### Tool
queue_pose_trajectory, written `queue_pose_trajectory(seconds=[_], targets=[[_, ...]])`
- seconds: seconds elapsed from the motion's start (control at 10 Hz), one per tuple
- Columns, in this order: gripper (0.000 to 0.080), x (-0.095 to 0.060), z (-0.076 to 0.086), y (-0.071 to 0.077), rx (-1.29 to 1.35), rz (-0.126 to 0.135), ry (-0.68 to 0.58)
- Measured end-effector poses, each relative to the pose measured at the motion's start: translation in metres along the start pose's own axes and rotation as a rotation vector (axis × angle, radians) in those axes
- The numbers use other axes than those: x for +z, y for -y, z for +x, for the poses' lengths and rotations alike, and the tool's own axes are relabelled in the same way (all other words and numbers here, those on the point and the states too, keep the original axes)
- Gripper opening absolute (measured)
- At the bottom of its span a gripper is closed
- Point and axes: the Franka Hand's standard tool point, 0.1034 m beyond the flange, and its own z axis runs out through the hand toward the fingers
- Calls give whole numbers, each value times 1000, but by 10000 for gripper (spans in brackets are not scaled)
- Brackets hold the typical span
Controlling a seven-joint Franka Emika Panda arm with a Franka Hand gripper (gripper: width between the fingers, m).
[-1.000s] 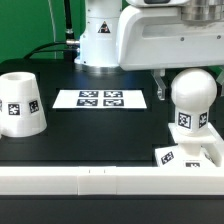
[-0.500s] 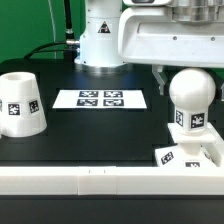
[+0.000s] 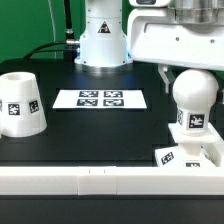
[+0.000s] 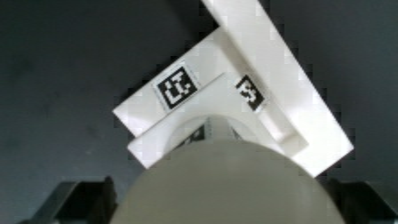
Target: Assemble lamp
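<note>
The round white bulb (image 3: 194, 100) stands upright on the low square base (image 3: 190, 153) at the exterior view's right. My gripper (image 3: 192, 74) comes down over the bulb's top, with its jaws open around the bulb's sides. In the wrist view the bulb (image 4: 217, 175) fills the space between the two dark fingers (image 4: 79, 200), with the tagged base (image 4: 178, 90) under it. The tapered shade (image 3: 20, 103) stands alone at the exterior view's left, mouth up.
The marker board (image 3: 100, 99) lies flat at mid-table. The long white rail (image 3: 90, 181) runs along the front edge and also shows in the wrist view (image 4: 240, 20). The arm's white pedestal (image 3: 100, 40) stands behind.
The gripper has shifted slightly toward the exterior view's right. The shade and the base have not moved.
</note>
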Motion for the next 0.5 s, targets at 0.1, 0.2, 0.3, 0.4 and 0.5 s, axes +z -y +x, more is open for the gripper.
queue_pose_trajectory(seconds=[0.1, 0.2, 0.3, 0.4, 0.5], targets=[[578, 0, 0, 0, 121, 18, 16], [578, 0, -1, 0, 189, 28, 31], [578, 0, -1, 1, 308, 38, 40], [578, 0, -3, 3, 384, 43, 46], [577, 0, -3, 6, 462, 60, 60]])
